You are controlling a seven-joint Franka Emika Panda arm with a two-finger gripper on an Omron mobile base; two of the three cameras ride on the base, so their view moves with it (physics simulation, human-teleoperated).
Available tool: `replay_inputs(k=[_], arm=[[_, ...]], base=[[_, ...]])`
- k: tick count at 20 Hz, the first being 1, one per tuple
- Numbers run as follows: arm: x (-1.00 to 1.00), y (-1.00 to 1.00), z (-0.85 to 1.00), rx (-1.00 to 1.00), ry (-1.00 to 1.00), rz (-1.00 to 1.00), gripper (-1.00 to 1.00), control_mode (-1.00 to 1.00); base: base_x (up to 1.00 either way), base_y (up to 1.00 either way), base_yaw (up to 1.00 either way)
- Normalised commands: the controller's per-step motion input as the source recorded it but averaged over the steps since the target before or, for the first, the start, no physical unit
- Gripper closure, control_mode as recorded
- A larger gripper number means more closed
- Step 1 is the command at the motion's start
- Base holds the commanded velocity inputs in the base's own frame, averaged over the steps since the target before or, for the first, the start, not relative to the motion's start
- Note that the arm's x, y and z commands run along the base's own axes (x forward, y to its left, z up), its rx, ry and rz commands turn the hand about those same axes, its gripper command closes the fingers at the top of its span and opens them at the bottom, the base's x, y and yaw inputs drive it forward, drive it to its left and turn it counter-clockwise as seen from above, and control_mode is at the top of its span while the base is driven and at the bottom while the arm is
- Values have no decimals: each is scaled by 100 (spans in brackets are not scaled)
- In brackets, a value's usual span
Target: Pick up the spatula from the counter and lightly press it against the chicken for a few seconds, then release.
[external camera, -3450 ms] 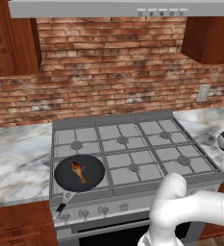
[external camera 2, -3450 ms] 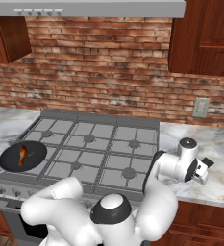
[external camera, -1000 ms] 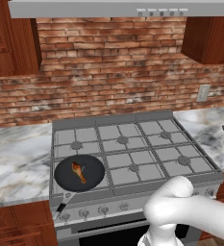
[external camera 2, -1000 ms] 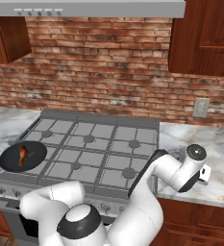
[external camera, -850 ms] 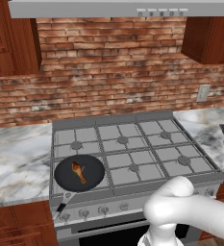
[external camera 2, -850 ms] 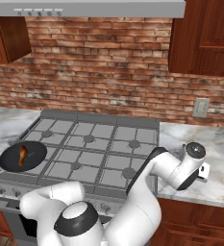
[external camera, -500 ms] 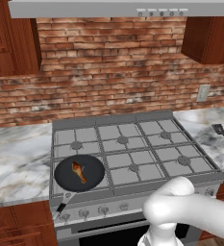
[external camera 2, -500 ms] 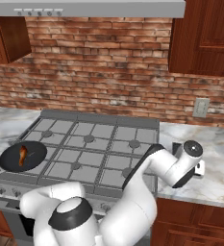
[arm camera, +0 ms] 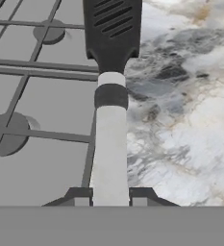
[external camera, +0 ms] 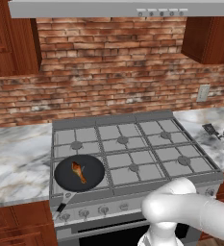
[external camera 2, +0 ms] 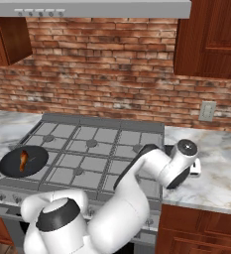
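Claw clamped on spatula, R of stove.
My claw (arm camera: 110, 198) is shut tight on the spatula (arm camera: 111, 110): white handle runs up betw. my tips, black slotted blade ahead, over the seam where stove (arm camera: 41, 158) meets marble counter (arm camera: 180, 144). In L base view the blade shows just past the stove's R edge. Chicken (external camera: 78, 172) lies in the pan (external camera: 95, 173) on the front-L burner, well apart from the spatula.

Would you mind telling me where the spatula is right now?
In the hand view the spatula is held in the shut gripper, its blade over the right edge of the stove, beside the marble counter.
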Motion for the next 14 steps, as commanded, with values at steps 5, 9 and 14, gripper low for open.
replay_inputs(k=[5, 9, 14], arm=[[-8, 37, 10, -10, 0, 11, 100, -100], [-10, 42, 8, -8, 0, 12, 100, -100], [-12, 38, 9, -7, 0, 11, 100, -100]], base=[[0, 0, 0], [0, 0, 0], [0, 0, 0]])
